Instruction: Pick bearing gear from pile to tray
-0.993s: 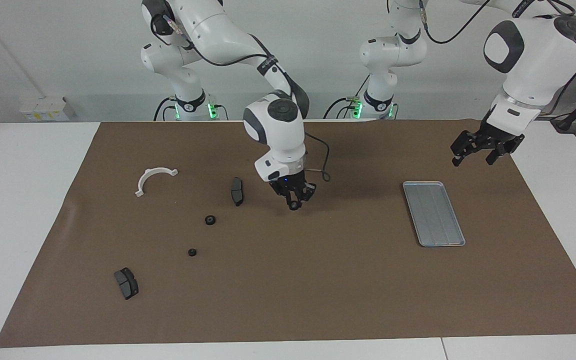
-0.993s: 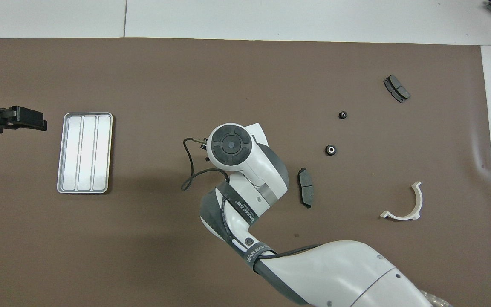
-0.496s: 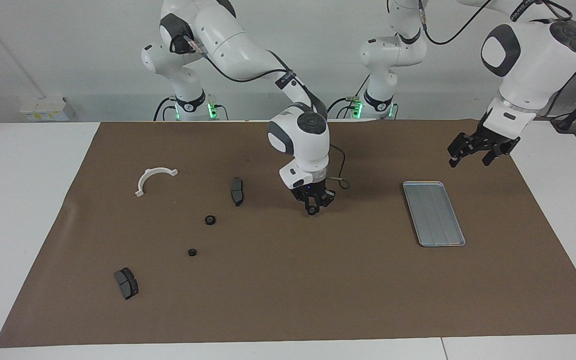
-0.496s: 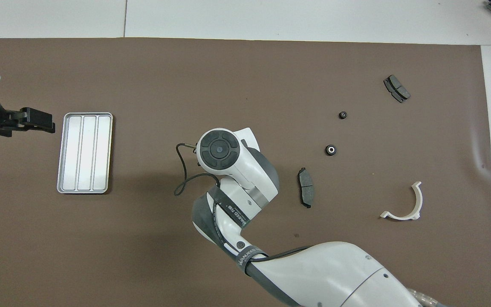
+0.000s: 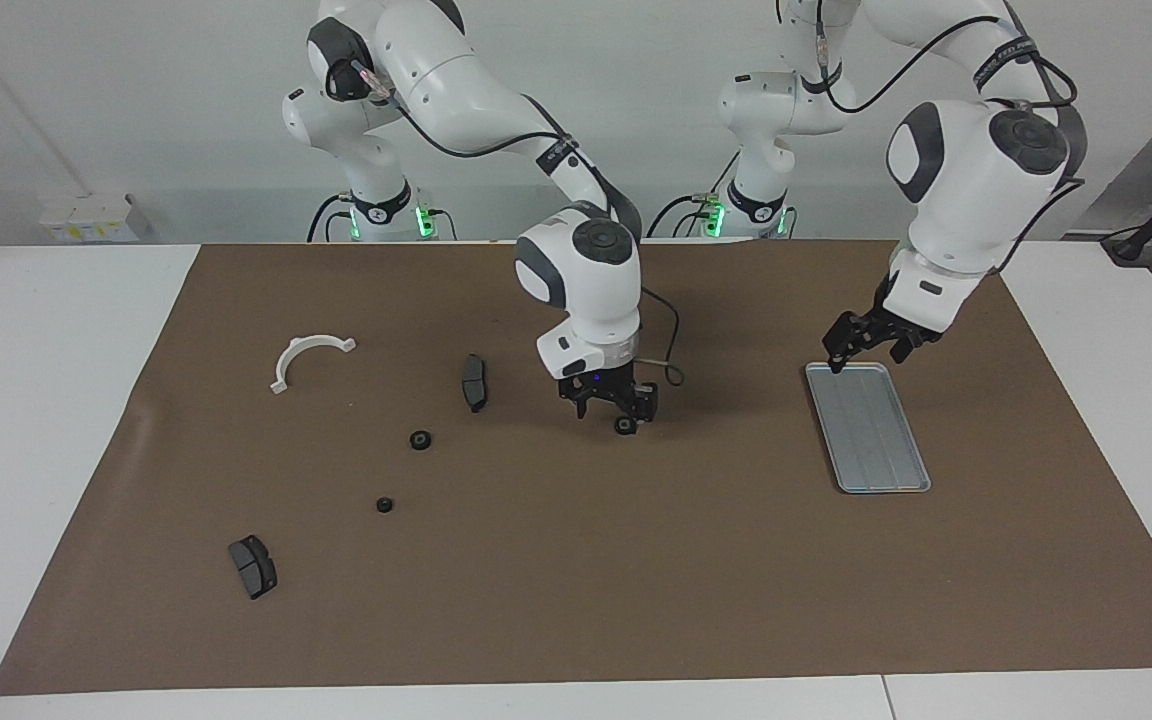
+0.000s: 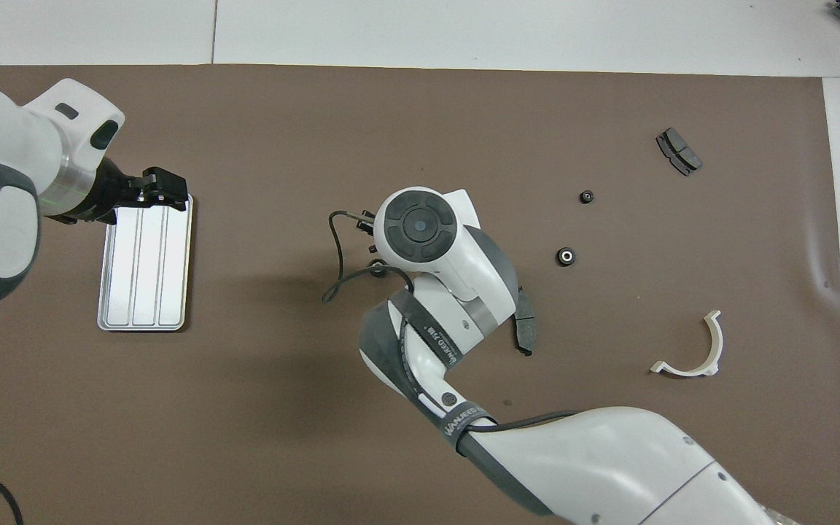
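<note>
My right gripper [image 5: 608, 408] hangs spread over mid-mat; a gear [image 5: 625, 426] sits at its tip, seen in both views. The tray [image 5: 868, 427] lies lengthwise away from me. My left gripper [image 5: 871, 343], spread, hovers over its farther end.

the right gripper [image 5: 608, 405] has let its gear [image 5: 625, 426] down; the left gripper [image 5: 868, 342] has swung over the tray [image 5: 881, 455].

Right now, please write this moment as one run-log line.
right gripper: open, over gear mid-mat | left gripper: open, over tray | gear: not in tray
</note>
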Available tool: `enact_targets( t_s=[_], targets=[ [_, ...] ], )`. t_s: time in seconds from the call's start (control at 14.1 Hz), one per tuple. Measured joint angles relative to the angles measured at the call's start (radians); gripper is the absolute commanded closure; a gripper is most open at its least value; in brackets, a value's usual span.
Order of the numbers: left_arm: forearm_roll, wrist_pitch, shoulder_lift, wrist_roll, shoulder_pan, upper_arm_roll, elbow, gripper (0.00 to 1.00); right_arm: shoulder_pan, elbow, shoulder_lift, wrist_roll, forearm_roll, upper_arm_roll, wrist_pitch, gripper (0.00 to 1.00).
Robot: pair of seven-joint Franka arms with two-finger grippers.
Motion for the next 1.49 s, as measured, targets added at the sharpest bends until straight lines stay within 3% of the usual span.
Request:
enact_targets(
  t_s=[0.21, 0.43, 0.64, 0.85, 1.13, 1.49],
  targets=[
    [0.000, 0.066, 0.061, -0.050, -0.098, -0.003, -0.002, 0.00, -0.101, -0.136, -0.120, -0.143, 0.000, 0.000, -0.012, 0.00],
    [0.000, 0.138, 0.134, -0.181, -0.207, -0.004, -0.004, 0.00, -0.184, -0.232, -0.184, -0.271, 0.000, 0.001, -0.010, 0.00],
    [0.000, 0.170, 0.171, -0.305, -0.286, -0.005, -0.004, 0.00, -0.271, -0.280, -0.191, -0.426, 0.000, 0.000, 0.021, 0.00],
    [0.000, 0.245, 0.193, -0.370, -0.333, -0.005, -0.005, 0.00, -0.345, -0.353, -0.190, -0.537, 0.000, 0.000, 0.131, 0.00],
    [0.000, 0.304, 0.255, -0.379, -0.363, -0.004, -0.009, 0.00, -0.356, -0.390, -0.171, -0.552, 0.000, 0.003, 0.161, 0.00],
    [0.000, 0.401, 0.271, -0.355, -0.373, -0.004, -0.072, 0.04, -0.355, -0.438, -0.167, -0.552, 0.000, 0.006, 0.161, 0.00]
  ],
)
